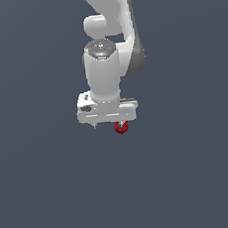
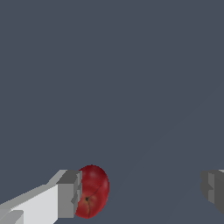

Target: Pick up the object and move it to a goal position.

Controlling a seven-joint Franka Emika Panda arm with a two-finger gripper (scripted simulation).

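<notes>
Wrist view: we see the apple (image 2: 92, 191), small, glossy dark red, roundish, w/ a dark brown spot at one end, touching one finger pad (image 2: 69, 194). Opposite finger sits well apart from it, so gripper (image 2: 140, 192) is spread wide. Exterior view: apple (image 1: 121, 127) pokes out just under the white gripper (image 1: 109, 124); dark grey floor (image 1: 44, 193) around.

apple (image 1: 121, 128): my tool's body hides its upper part in the exterior view
my far finger (image 2: 213, 189): cut off by the wrist picture's edge
my arm (image 1: 106, 7): cropped above
</notes>
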